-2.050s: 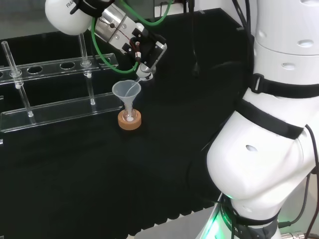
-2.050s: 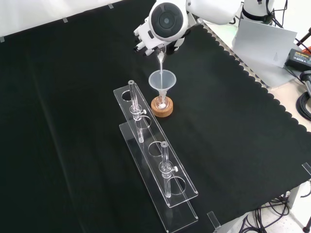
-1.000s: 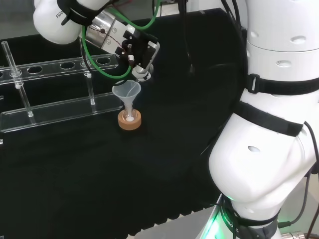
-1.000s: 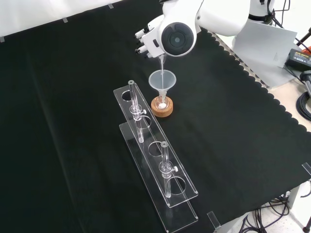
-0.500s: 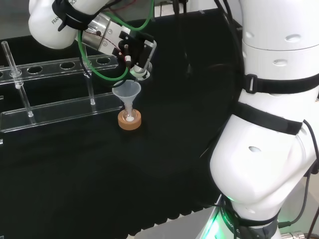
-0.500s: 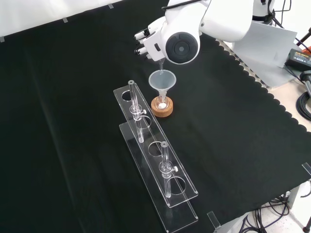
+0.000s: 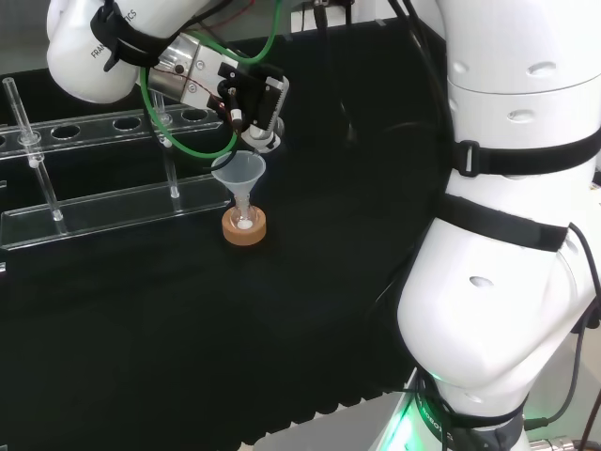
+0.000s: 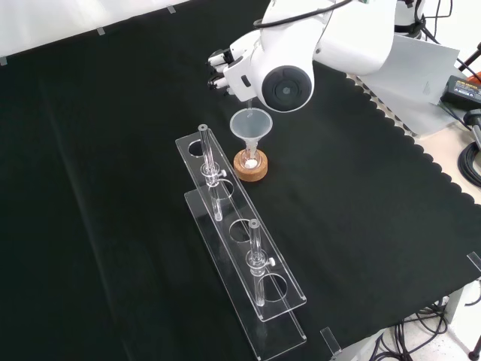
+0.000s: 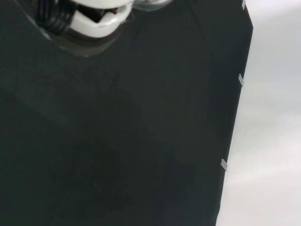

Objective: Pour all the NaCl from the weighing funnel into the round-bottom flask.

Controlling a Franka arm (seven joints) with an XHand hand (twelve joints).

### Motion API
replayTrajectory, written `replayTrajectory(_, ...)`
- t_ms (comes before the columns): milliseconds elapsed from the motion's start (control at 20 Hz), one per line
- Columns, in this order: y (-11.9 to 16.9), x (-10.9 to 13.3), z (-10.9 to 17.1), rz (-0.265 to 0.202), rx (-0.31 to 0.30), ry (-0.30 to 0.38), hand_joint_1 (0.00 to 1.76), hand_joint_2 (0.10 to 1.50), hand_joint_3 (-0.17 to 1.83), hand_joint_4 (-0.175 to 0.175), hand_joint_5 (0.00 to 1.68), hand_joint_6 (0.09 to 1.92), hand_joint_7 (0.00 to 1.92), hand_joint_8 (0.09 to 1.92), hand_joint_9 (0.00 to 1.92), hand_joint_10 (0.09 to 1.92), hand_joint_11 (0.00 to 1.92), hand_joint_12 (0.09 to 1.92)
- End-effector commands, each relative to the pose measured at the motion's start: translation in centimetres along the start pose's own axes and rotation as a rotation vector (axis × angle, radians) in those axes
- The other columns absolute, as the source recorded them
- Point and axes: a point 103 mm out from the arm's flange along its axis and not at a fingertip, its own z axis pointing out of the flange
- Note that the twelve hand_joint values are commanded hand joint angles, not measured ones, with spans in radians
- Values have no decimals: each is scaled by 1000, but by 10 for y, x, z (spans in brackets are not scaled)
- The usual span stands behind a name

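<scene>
1. Black cloth covers the tabletop (image 8: 113, 150), and a clear two-tier rack (image 8: 240, 278) with upright glass tubes stands on it, to the left in the head view.
2. My robot hand (image 7: 252, 103) hangs over the middle of the cloth, its fingers curled round the weighing funnel (image 8: 246, 92), a slim clear piece tipped steeply downward.
3. That funnel's lower end reaches into the wide mouth of a clear cone funnel (image 7: 238, 172).
4. This cone funnel sits upright in the neck of the round-bottom flask (image 8: 249, 159), just right of the rack in the front view.
5. A cork ring (image 7: 244, 226) carries the flask.
6. White NaCl (image 7: 244, 224) shows low in the flask, inside the ring.
</scene>
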Motion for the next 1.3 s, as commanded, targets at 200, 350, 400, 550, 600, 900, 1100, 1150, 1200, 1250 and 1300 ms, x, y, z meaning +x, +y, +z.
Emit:
replayTrajectory(200, 0, -1, 0, 1, -7, -4, 1081, 707, 669, 175, 1148, 898, 524, 641, 908, 347, 760, 1106)
replayTrajectory(350, 0, -1, 0, -1, -14, 1, 1081, 707, 669, 175, 1149, 897, 524, 641, 907, 347, 760, 1106)
replayTrajectory(400, -1, -1, -1, -2, -16, 6, 1081, 707, 669, 175, 1149, 897, 524, 641, 907, 347, 760, 1106)
replayTrajectory(550, -3, -2, 0, -4, -34, 24, 1081, 707, 669, 175, 1149, 897, 523, 641, 907, 348, 760, 1106)
replayTrajectory(600, -3, -3, 0, -4, -32, 28, 1081, 707, 669, 175, 1149, 897, 523, 641, 907, 348, 760, 1106)
replayTrajectory(900, -4, -7, 3, -4, -33, 69, 1081, 707, 669, 175, 1149, 896, 522, 641, 910, 350, 760, 1106)
replayTrajectory(1100, -5, -10, 7, -9, -64, 122, 1081, 707, 669, 175, 1149, 896, 522, 641, 912, 351, 761, 1106)
replayTrajectory(1150, -5, -11, 8, -9, -68, 142, 1081, 707, 669, 175, 1149, 896, 522, 641, 913, 352, 761, 1106)
replayTrajectory(1200, -6, -11, 9, -10, -69, 165, 1081, 707, 669, 175, 1149, 896, 523, 641, 913, 352, 761, 1106)
replayTrajectory(1250, -6, -12, 11, -12, -69, 188, 1081, 707, 669, 175, 1149, 896, 523, 641, 914, 352, 761, 1106)
replayTrajectory(1300, -6, -13, 12, -13, -70, 210, 1081, 707, 669, 175, 1149, 896, 523, 641, 914, 352, 761, 1106)
